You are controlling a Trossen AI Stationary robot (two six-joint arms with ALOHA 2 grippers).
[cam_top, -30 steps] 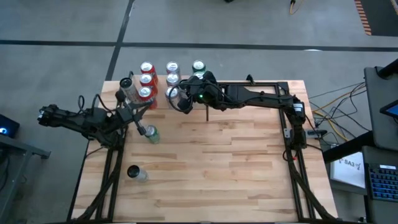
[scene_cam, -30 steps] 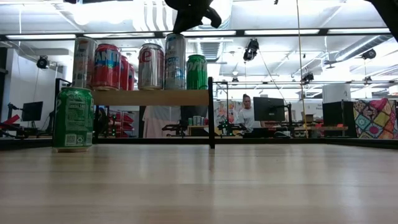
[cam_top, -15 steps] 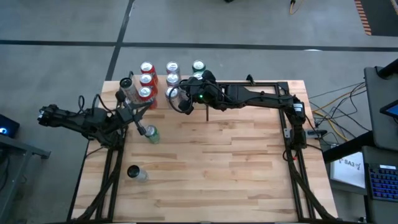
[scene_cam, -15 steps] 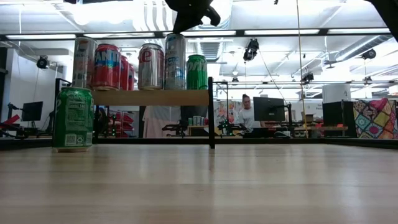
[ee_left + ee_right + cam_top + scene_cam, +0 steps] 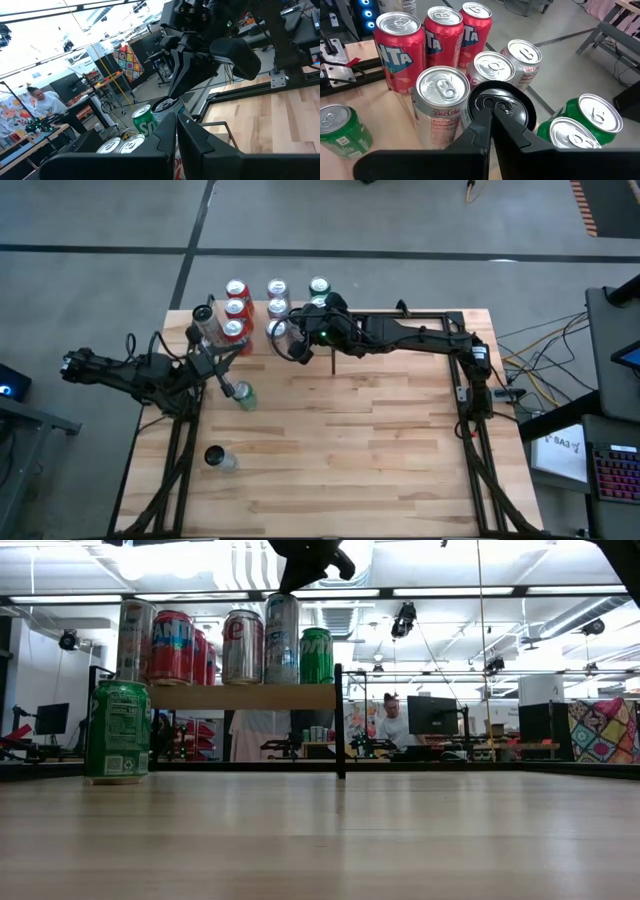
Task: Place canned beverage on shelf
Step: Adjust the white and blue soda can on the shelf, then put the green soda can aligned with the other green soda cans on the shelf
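I see my right hand [image 5: 291, 345] at upper centre of the high view, fingers closed together above a silver can [image 5: 497, 112] standing on the shelf [image 5: 243, 696] among red, silver and green cans. My left hand [image 5: 222, 375], also pinched closed and empty, waits beside a green can [image 5: 243, 396] on the surface [image 5: 360, 450].

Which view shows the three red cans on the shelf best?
The right wrist view: all three red cans stand in a row with tops and labels plain. The high view shows their round tops and part of their sides. The low view shows them side-on, overlapping. The left wrist view shows none clearly.
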